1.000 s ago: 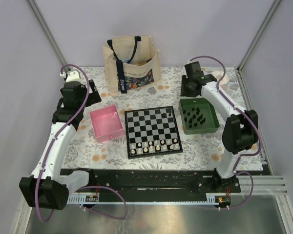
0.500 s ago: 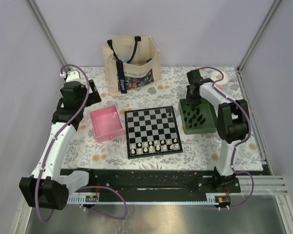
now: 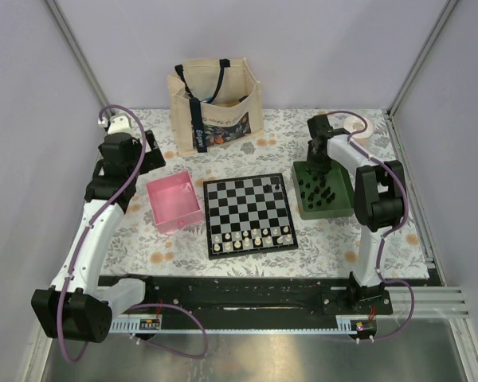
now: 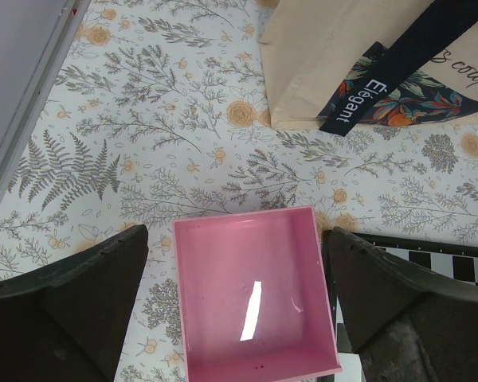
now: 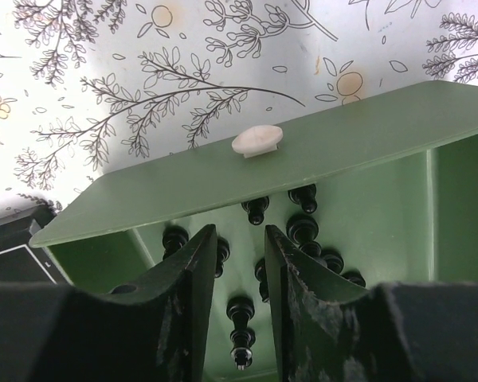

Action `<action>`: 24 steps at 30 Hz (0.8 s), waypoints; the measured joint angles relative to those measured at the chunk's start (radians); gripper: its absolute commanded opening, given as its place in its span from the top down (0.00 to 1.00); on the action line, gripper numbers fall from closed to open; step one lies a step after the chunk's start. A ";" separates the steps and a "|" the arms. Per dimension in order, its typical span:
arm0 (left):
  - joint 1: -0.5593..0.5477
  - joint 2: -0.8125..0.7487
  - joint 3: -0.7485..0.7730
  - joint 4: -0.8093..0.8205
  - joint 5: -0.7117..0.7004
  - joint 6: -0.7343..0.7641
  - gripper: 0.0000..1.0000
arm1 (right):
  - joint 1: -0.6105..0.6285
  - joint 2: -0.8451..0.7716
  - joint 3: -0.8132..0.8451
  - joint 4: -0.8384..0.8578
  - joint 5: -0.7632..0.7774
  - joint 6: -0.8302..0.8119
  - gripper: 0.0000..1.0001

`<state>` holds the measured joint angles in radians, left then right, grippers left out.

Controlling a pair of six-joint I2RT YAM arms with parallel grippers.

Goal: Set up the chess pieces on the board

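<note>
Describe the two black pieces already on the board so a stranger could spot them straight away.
Find the board between the pink tray and the green tray. At its far corner beside the green tray stand the two black pieces, side by side. The white pieces line the near edge, so they are the only dark ones on the board.

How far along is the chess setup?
Done: tiny white plastic pieces stand on the near rows of the chequered board; two black pieces at its far right corner. In hand: the open right end effector reaches into the green tray. Left: the many black pieces there.
</note>
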<state>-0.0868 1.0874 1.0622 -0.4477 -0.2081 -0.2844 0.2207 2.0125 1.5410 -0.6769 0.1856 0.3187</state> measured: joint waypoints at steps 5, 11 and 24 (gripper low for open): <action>0.000 0.000 0.000 0.000 0.000 0.000 0.01 | -0.004 0.022 0.000 0.004 0.000 0.000 0.60; 0.000 0.000 0.000 0.000 0.000 0.000 0.01 | -0.007 0.031 0.000 0.013 0.000 0.002 0.60; 0.000 0.000 0.000 0.000 0.000 0.000 0.01 | -0.018 0.050 0.003 0.014 -0.003 0.009 0.65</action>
<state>-0.0868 1.0874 1.0622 -0.4477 -0.2081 -0.2844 0.2028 2.0621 1.5444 -0.6628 0.1825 0.3279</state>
